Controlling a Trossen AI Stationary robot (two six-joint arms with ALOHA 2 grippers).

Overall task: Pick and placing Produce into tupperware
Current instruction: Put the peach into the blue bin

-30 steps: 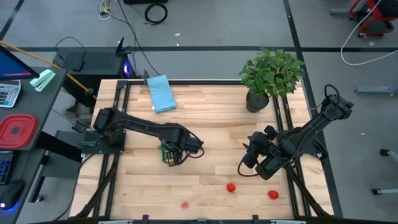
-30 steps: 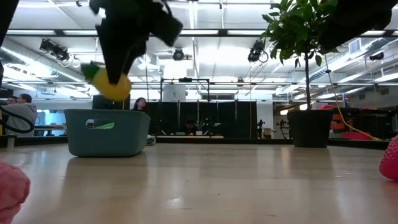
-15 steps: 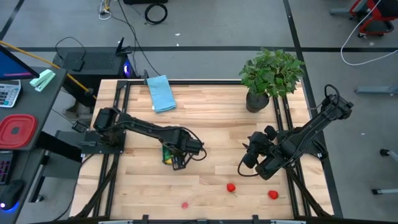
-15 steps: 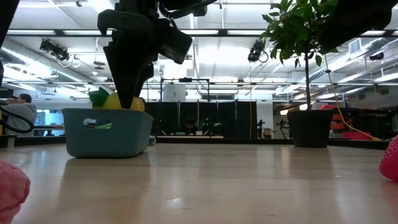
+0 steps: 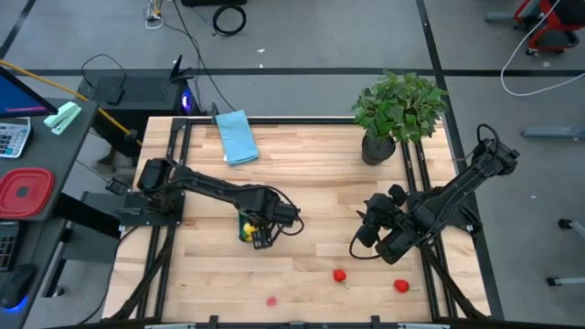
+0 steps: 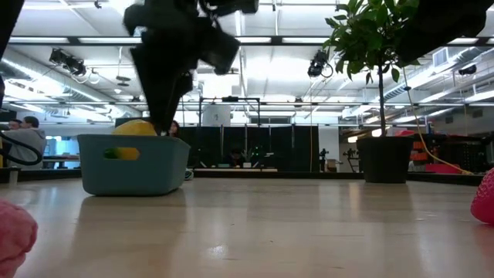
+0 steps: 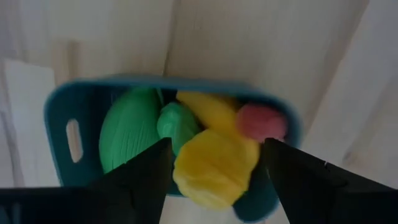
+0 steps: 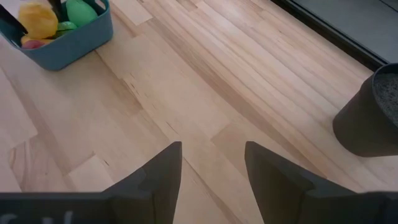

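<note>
**High view: left jaws wide over the full tub, red bits lie nearer the right arm**

The high view shows the left jaws (image 5: 259, 228) right above the tupperware (image 5: 247, 226). In the left wrist view the two dark fingers (image 7: 134, 180) stand far apart, one on each side of the yellow piece. They hold nothing. The yellow piece (image 7: 214, 168) sits loose on top of the pile, right between and under the jaws. Next to it in the tub are green pieces (image 7: 127, 127), a banana (image 7: 208, 109) and a small red one (image 7: 261, 121).

In the low view the yellow piece (image 6: 133, 128) pokes up over the rim of the tub (image 6: 131, 166), just below the fingers.

Three tiny red pieces are left on the desk (image 5: 311, 174). One (image 5: 339, 275) lies between the two arms, on the front part of the desk. Another (image 5: 400, 286) lies close by the right jaws (image 5: 373, 239), a little in front of them. The third (image 5: 271, 300) lies well in front of the left jaws, near the desk edge. They are round, so no side is the long side.

The right jaws hang partly open over bare desk and hold nothing. I think the right arm is nearer to two of the red pieces, and the left arm is nearer to the third.
</note>
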